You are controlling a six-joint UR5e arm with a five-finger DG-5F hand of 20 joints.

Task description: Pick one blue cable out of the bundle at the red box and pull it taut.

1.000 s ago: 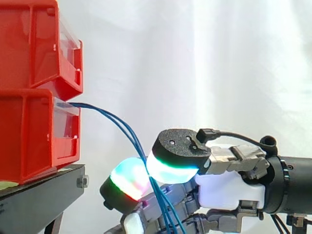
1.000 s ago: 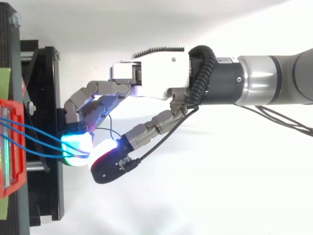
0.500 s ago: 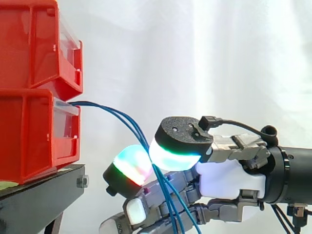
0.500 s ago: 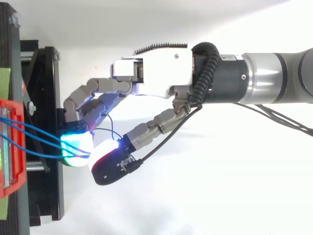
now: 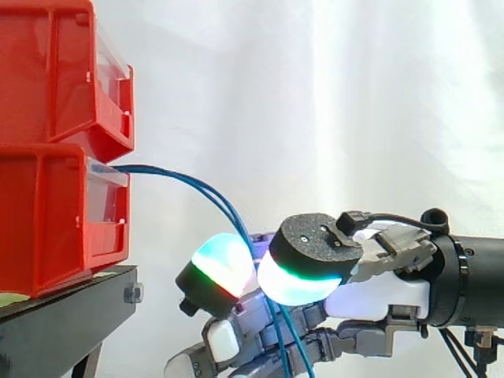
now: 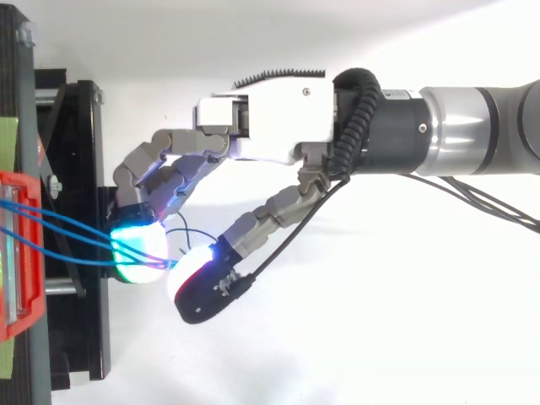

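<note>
Several thin blue cables [image 5: 206, 191] leave the lower red bin [image 5: 55, 213] and arc down to the right into my hand [image 5: 378, 295]. They pass between a glowing finger pad [image 5: 222, 269] and the thumb's pad [image 5: 303, 276], which stand close together with the strands in the gap. From above, the cables [image 6: 63, 226] run from the red bin [image 6: 17, 245] across the stand to the cyan-green fingertip [image 6: 139, 253], and the thumb meets it from the right. The hand [image 6: 270, 126] reaches in from the right with its fingers curled; the cables sag in a curve.
A second red bin [image 5: 55, 71] sits on top of the lower one. Both rest on a black stand [image 5: 71, 315] whose edge [image 6: 80, 169] lies just left of the fingertips. A white curtain hangs behind.
The hand has shifted a little to the right, away from the bins. The thumb pad has dropped and moved slightly away from the finger pad, with the cables between them.
</note>
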